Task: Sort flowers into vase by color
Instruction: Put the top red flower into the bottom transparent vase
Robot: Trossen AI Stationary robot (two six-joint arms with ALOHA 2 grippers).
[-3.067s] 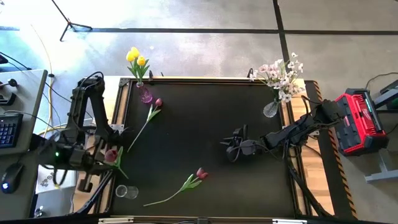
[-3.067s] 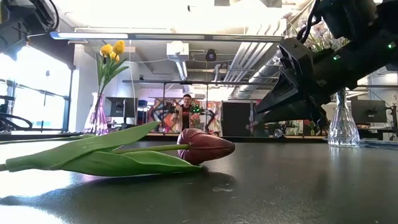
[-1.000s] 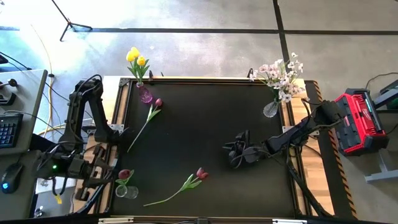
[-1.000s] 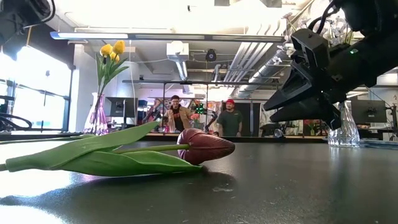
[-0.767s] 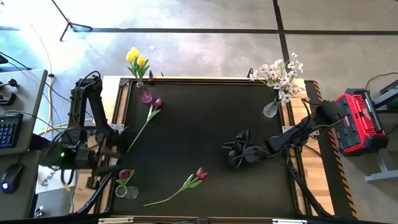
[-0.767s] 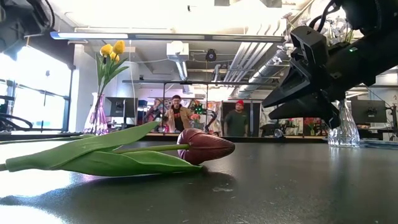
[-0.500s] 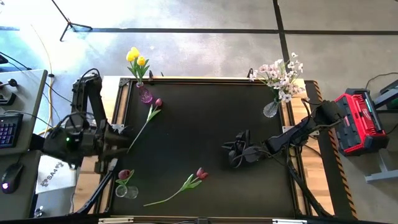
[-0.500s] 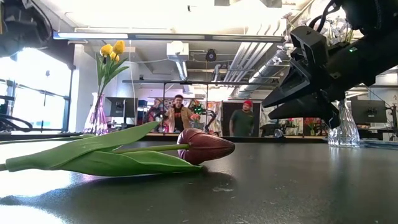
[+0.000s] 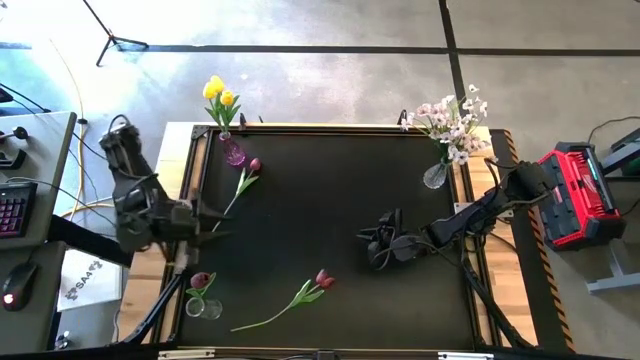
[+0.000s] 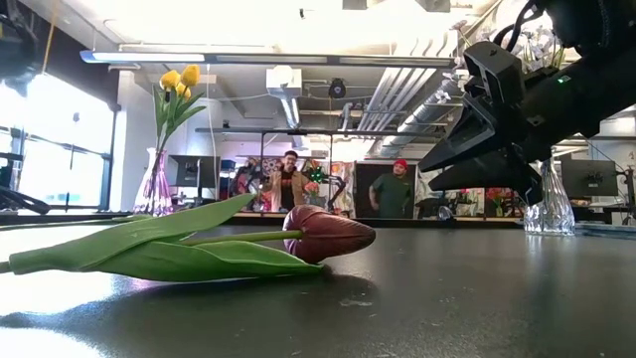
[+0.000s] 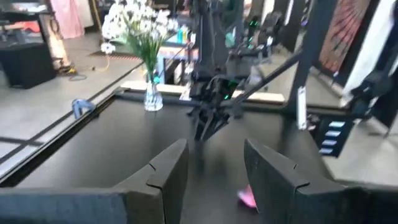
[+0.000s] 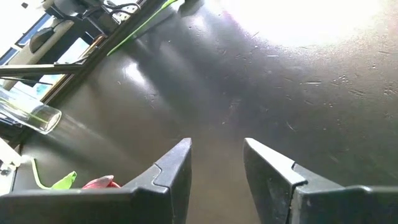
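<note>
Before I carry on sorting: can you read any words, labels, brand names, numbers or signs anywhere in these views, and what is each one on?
Nothing can be read with certainty.
White sheet left of the table: dark print, too small to read.
Red case right of the table: any label is too small to read.
Keyboard on the desk at far left: key markings too small to read.

Two tulips are laid flat on the bench; vases are placed at its far corners, another at its near left.
</note>
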